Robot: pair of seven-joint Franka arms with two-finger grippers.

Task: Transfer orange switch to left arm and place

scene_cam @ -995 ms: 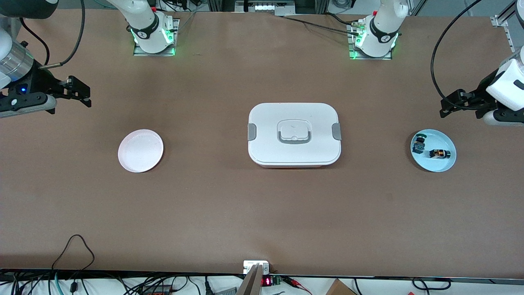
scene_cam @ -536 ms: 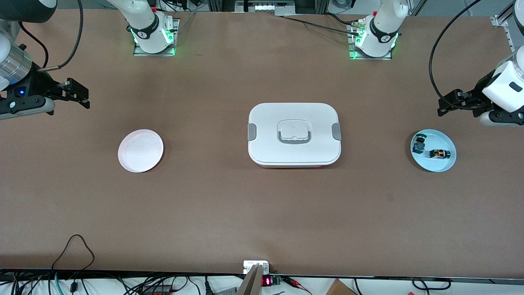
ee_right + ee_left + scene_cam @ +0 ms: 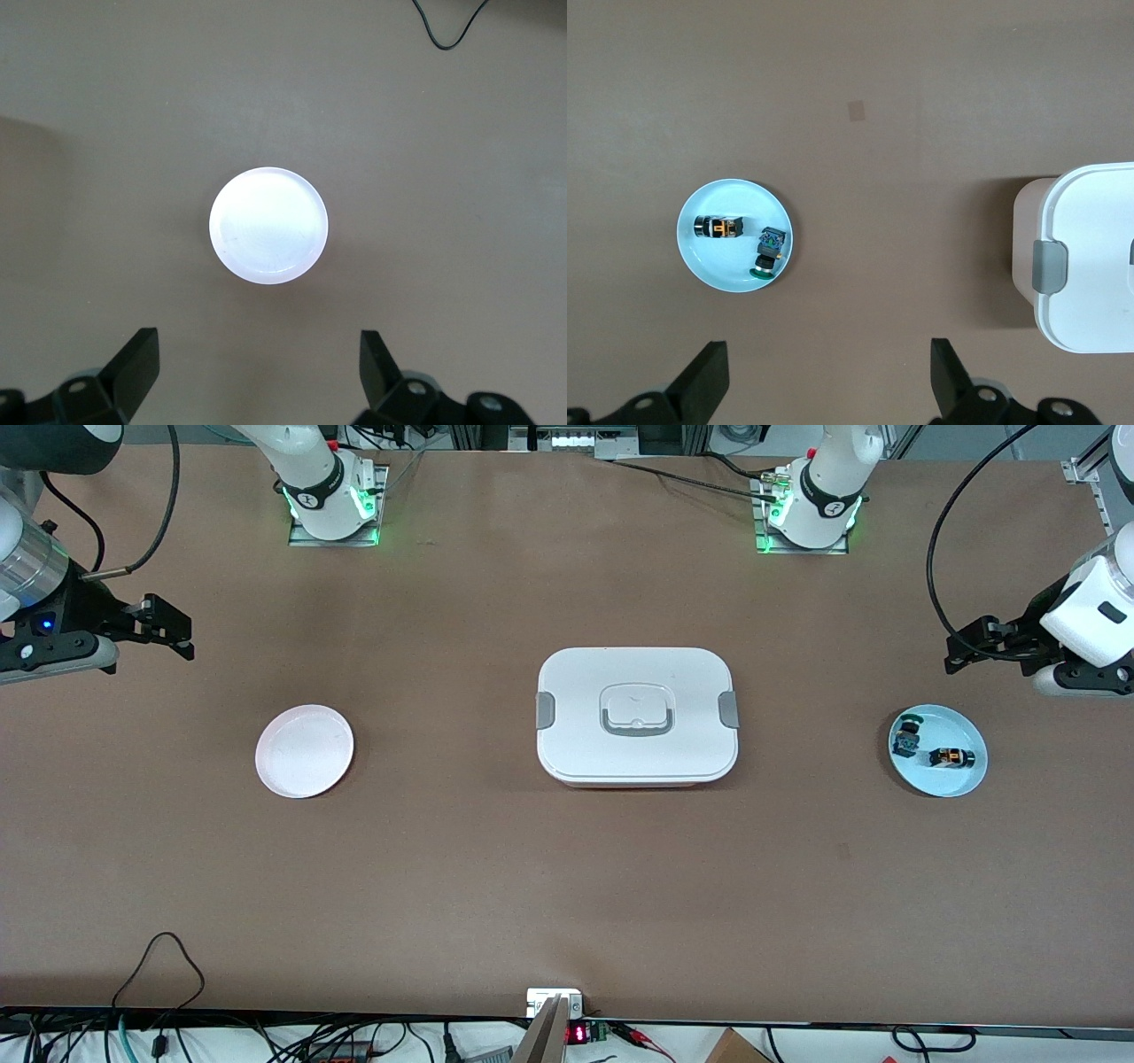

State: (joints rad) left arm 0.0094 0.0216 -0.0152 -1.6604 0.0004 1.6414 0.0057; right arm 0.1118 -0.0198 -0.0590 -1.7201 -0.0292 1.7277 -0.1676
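The orange switch (image 3: 951, 757) lies on its side in the blue dish (image 3: 966, 781) at the left arm's end of the tabletop, beside a green-topped switch (image 3: 905, 735). It looks light, rigid and prone to roll, so pinching across its black barrel seems best. The left claw (image 3: 959, 654) hovers wide open and empty over bare tabletop near the dish, and the right claw (image 3: 173, 631) waits likewise near the white plate (image 3: 304, 750).

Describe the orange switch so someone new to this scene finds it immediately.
Start at the white box mid-table, then go toward the left arm's end to the blue plate. Two small switches lie on it; the orange switch is the one nearer the front camera, black with an orange band, while the green switch has a green top.
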